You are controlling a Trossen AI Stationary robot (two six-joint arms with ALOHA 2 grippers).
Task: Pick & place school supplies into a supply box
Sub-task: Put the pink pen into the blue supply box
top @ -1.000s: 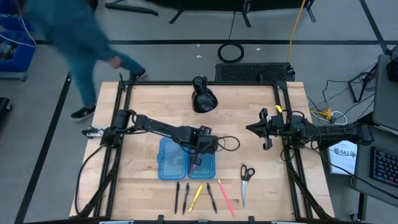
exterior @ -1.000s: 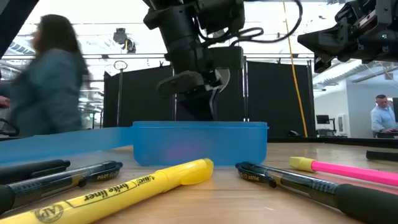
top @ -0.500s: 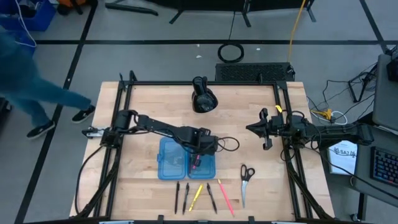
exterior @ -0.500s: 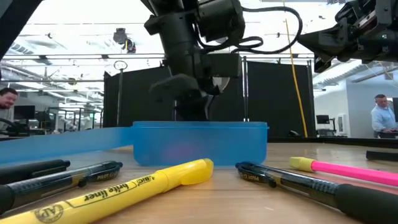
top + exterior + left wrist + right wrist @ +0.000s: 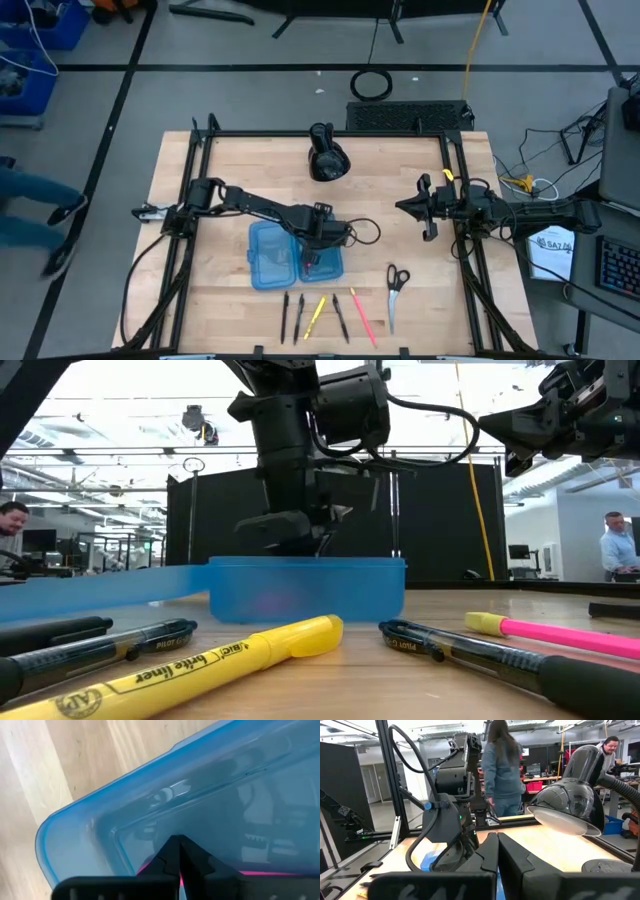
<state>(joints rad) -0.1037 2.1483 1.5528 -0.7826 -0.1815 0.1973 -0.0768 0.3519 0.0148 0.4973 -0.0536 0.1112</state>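
The left gripper was down inside the right half of the supply box, its fingers pinched together on a pink pen whose body showed as a thin pink line on either side of the tips in the left wrist view. The step in hand looked like setting that pen down in the box. To do it well the arm would want to lower until the pen lay flat along the floor of the compartment, parallel to its long wall, and only then part the fingers just enough to let go, lifting straight up so the box is not dragged. The low view suggested the gripper was down between the box's walls, so a nudge of the light plastic was the main risk. The box was translucent light blue, two shallow rectangular halves lying open side by side near the middle of the table, a little towards the front edge, with rounded corners and a raised rim. The remaining supplies lay in a row along the front edge: two black pens, a yellow highlighter, another dark pen, a pink highlighter and scissors. The right gripper waited near the table's right edge, closed on nothing.
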